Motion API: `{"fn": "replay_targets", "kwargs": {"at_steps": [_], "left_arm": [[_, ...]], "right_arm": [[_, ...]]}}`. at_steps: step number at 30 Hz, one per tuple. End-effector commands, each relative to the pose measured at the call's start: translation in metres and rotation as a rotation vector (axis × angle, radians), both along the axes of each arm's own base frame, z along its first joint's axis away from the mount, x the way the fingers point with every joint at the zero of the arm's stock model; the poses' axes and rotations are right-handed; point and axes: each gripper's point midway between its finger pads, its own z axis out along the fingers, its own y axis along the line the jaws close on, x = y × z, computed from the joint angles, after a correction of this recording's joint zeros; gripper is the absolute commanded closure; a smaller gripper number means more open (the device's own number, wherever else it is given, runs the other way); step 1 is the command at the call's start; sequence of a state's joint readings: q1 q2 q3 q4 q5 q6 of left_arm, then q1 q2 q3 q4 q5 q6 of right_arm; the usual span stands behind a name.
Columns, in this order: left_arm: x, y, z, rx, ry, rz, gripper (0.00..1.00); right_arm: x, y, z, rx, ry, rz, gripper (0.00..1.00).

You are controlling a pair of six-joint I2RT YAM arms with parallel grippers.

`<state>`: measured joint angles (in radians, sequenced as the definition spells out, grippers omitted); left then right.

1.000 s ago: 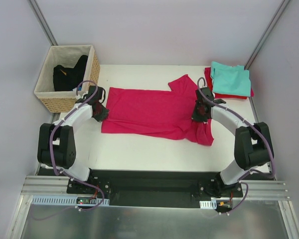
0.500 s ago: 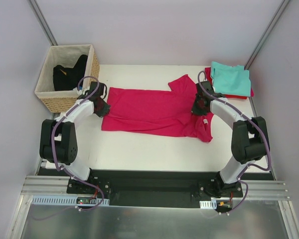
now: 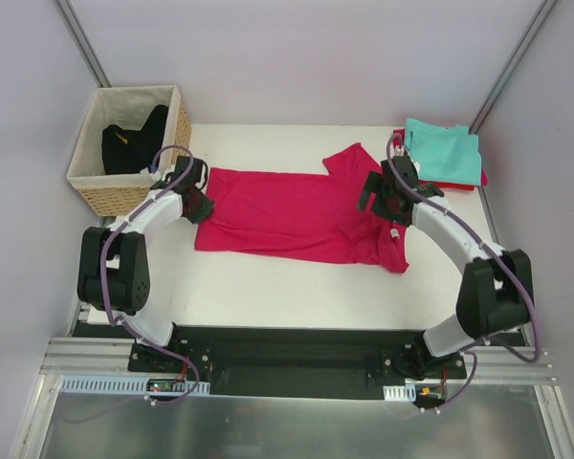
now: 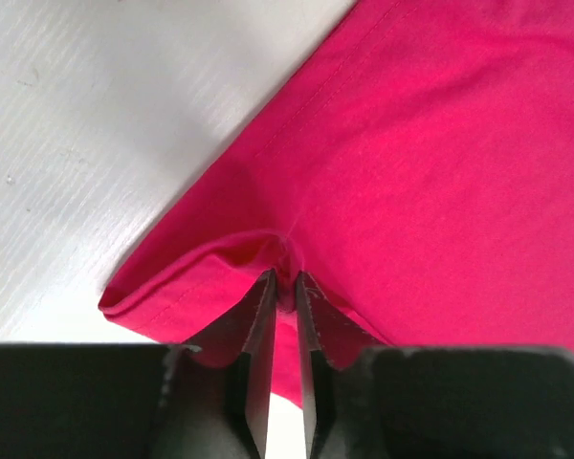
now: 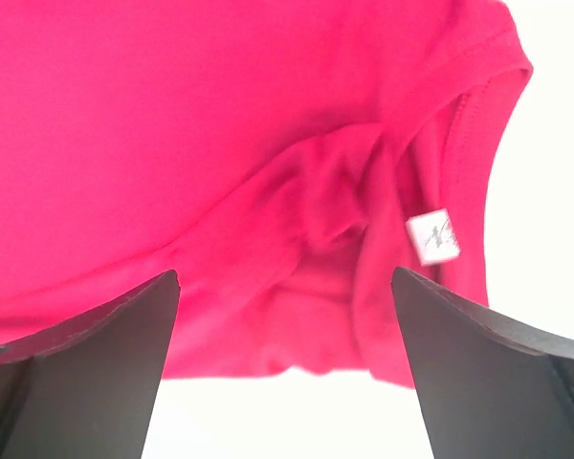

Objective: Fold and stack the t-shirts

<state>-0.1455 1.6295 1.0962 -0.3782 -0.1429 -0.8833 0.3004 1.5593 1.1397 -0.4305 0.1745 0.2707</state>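
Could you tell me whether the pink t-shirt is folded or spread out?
Mostly spread: the pink t-shirt lies long and flat across the table, one sleeve sticking out; not a compact fold.

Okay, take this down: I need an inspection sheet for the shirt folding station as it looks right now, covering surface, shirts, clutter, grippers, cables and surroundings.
Surface: white table, no stains seen.
Job's things: magenta-pink t-shirt spread flat across the middle, white neck label showing; teal t-shirt folded on top of the red t-shirt at the far right corner.
Clutter: wicker basket at the far left, dark items inside.
Grippers: left gripper pinches a fold at the pink shirt's edge; right gripper open wide above the collar, holding nothing.
Cables: purple cables loop along both arms, clear of the cloth.
Surroundings: plain pale walls; metal rail at the near edge.
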Motion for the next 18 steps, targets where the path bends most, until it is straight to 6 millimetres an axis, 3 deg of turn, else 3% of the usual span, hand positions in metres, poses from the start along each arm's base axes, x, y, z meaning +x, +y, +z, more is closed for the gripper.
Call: {"fn": "replay_targets", "kwargs": {"at_steps": [1,2,4,5,12,18], "left_arm": [[-0.009,-0.005,0.021,0.006,-0.065,-0.007,0.79],[-0.012,-0.008,0.023,-0.001,-0.07,-0.018,0.47],[-0.022,-0.017,0.026,-0.003,-0.083,-0.059,0.25],[-0.027,-0.026,0.027,0.008,-0.087,-0.096,0.02],[-0.055,-0.046,0.02,-0.045,-0.062,-0.182,0.01],[-0.065,-0.052,0.003,-0.037,-0.018,-0.194,0.01]], "right_arm": [[-0.027,0.019,0.046,0.02,-0.105,0.079,0.04],[-0.036,0.021,0.038,0.018,-0.086,0.091,0.04],[-0.052,0.032,0.038,0.026,-0.092,0.127,0.03],[-0.062,0.031,0.028,0.015,-0.071,0.133,0.03],[-0.09,0.037,-0.003,-0.004,-0.019,0.17,0.04],[-0.094,0.035,-0.006,-0.015,-0.02,0.176,0.04]]}}
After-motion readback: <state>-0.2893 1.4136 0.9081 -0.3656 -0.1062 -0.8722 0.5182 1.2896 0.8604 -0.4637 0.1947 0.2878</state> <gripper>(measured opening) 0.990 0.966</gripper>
